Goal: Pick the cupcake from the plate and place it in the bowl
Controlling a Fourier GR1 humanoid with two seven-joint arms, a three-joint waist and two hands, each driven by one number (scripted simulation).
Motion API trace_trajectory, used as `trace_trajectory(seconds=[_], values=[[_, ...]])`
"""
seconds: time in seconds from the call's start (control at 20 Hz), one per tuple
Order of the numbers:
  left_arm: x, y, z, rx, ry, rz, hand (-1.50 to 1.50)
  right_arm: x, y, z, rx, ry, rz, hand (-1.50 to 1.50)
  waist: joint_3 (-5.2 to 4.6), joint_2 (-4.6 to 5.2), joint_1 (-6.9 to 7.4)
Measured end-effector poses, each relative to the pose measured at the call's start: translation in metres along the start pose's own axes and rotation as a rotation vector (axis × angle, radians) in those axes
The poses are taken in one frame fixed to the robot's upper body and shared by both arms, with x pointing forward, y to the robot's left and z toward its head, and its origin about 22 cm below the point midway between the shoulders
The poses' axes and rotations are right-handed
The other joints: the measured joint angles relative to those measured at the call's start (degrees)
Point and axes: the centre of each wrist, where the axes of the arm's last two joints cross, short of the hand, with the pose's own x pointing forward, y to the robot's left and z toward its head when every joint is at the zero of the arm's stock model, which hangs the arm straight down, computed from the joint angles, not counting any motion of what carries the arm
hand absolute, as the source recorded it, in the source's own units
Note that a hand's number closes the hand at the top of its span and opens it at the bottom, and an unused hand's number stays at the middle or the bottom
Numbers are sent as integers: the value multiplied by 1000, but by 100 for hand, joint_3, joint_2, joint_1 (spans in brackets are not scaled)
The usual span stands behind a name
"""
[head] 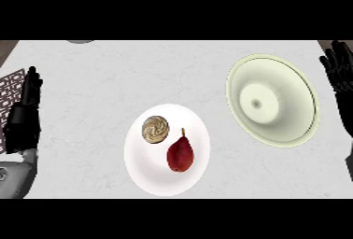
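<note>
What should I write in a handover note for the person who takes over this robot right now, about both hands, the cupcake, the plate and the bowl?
Left hand: open, fingers up, resting at the view's left edge, holding nothing.
Right hand: open, fingers up, resting at the right edge beside the bowl, holding nothing.
Cupcake: on the white plate, upper left part, next to a red pear.
Bowl: pale green, to the upper right of the plate, nothing in it.
Done: nothing yet; the cupcake is untouched.
Left: pick up the cupcake, leave the pear, carry it to the bowl, release it inside.
</note>
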Motion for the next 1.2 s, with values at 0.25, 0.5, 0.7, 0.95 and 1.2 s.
trace_trajectory(seconds=[0.25, 0.5, 0.7, 0.95, 1.2], values=[[10, -36, 11, -211, 16, 114, 0, 0, 63, 12, -153, 54, -56, 150, 5, -50, -43], [21, -76, 29, -434, 51, 245, 0, -25, 107, 37, -290, 214, 52, -150, -31, -9, -135], [31, -98, 41, -567, 70, 318, 0, -27, 173, 48, -372, 248, 83, -150, -7, -10, 78], [39, -103, 45, -628, 80, 348, 0, -33, 223, 43, -307, 308, 274, -150, -13, -28, 190], [42, -106, 49, -650, 92, 353, 0, -34, 244, 28, -126, 475, 477, -150, -29, -63, 186]])
